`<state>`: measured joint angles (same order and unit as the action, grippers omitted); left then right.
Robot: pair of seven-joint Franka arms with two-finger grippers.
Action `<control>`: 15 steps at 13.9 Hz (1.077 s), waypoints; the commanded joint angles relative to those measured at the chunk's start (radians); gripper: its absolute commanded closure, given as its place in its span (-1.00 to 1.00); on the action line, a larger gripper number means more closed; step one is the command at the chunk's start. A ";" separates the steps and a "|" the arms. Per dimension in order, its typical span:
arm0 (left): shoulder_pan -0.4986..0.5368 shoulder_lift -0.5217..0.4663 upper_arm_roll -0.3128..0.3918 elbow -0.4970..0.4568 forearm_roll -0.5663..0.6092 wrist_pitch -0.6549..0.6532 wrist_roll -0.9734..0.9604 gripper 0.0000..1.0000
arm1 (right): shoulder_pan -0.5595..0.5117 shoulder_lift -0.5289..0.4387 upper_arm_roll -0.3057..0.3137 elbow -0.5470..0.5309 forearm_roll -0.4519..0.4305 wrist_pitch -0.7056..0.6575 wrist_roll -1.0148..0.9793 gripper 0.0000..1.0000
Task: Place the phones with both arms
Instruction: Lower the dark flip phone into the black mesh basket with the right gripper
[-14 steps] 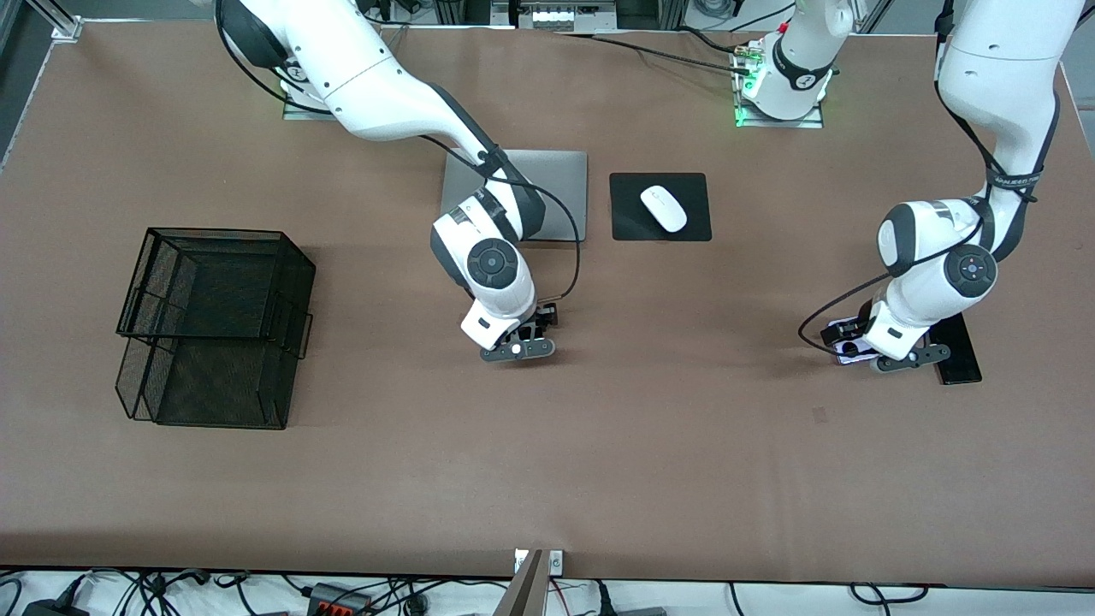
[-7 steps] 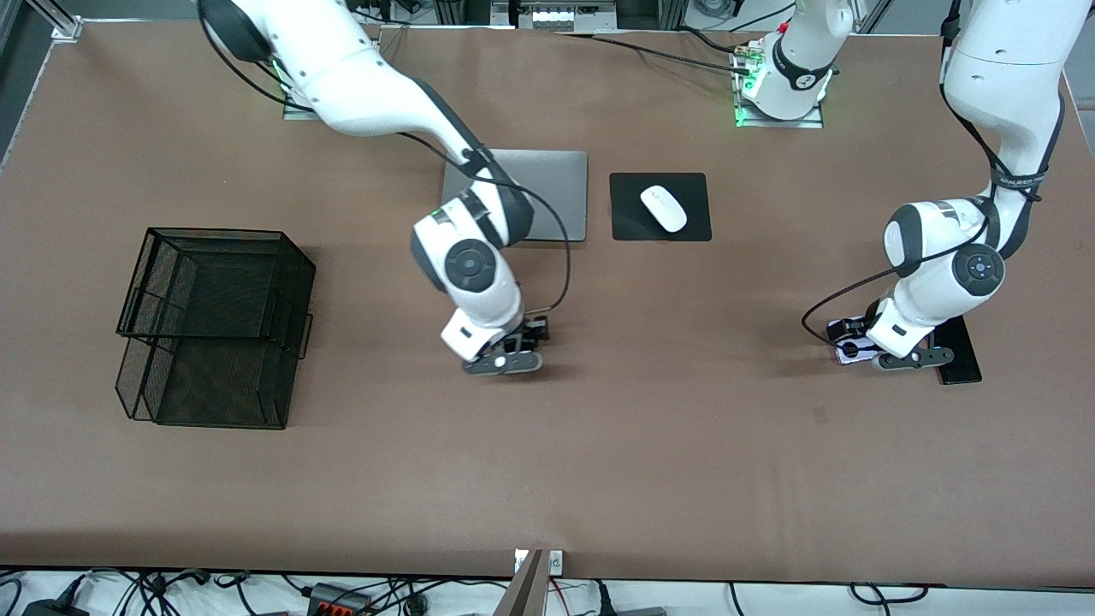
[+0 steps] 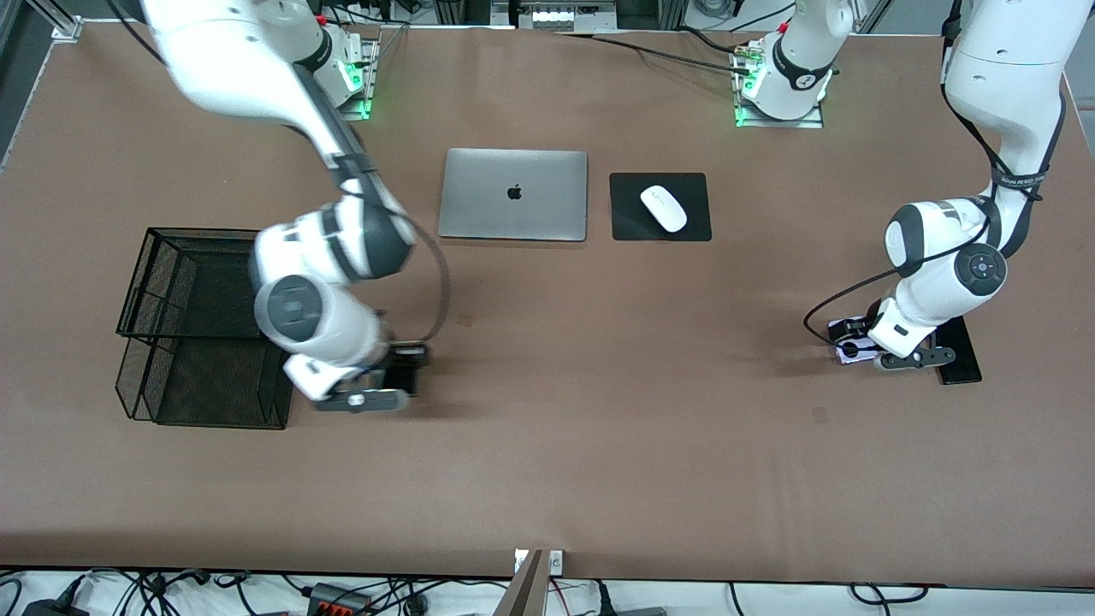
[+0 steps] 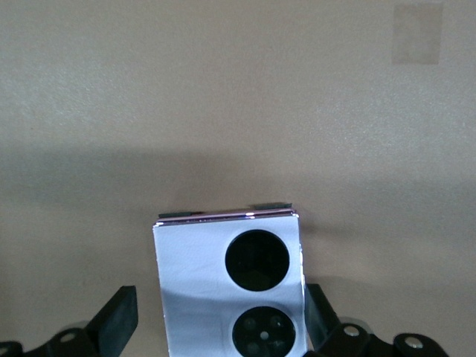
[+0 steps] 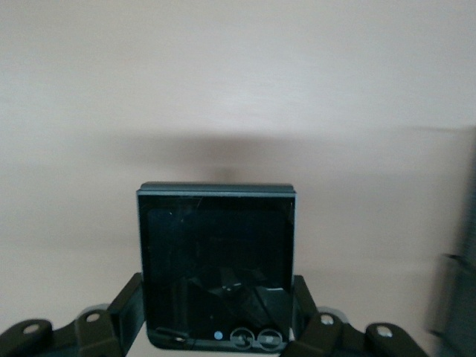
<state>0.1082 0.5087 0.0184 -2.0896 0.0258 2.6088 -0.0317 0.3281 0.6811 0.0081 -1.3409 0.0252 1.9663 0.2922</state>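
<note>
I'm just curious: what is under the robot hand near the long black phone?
A lavender phone lies on the table between the left gripper's fingers, beside the long black phone. The arm covers most of it from above.

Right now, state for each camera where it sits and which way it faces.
Front view: high across the table, facing both arms, laptop and wire trays.
Left wrist view: on the left wrist, looking down at lavender phone between left gripper fingers.
Right wrist view: right gripper clamps black flip phone.
Shared: lavender phone.
</note>
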 commanded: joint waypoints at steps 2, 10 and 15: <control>0.011 0.008 -0.009 -0.009 -0.044 0.031 0.019 -0.95 | -0.102 -0.223 0.017 -0.262 -0.005 -0.011 -0.111 0.46; 0.010 0.007 -0.011 -0.010 -0.049 0.030 0.006 -0.18 | -0.290 -0.406 0.007 -0.465 -0.034 -0.033 -0.338 0.45; -0.002 -0.013 -0.070 0.022 -0.072 -0.059 -0.126 0.04 | -0.325 -0.405 0.007 -0.541 -0.036 -0.044 -0.358 0.45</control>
<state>0.1073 0.5190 -0.0130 -2.0867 -0.0252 2.6123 -0.0974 0.0103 0.3051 0.0014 -1.8206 -0.0015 1.9227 -0.0575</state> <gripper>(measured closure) 0.163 0.203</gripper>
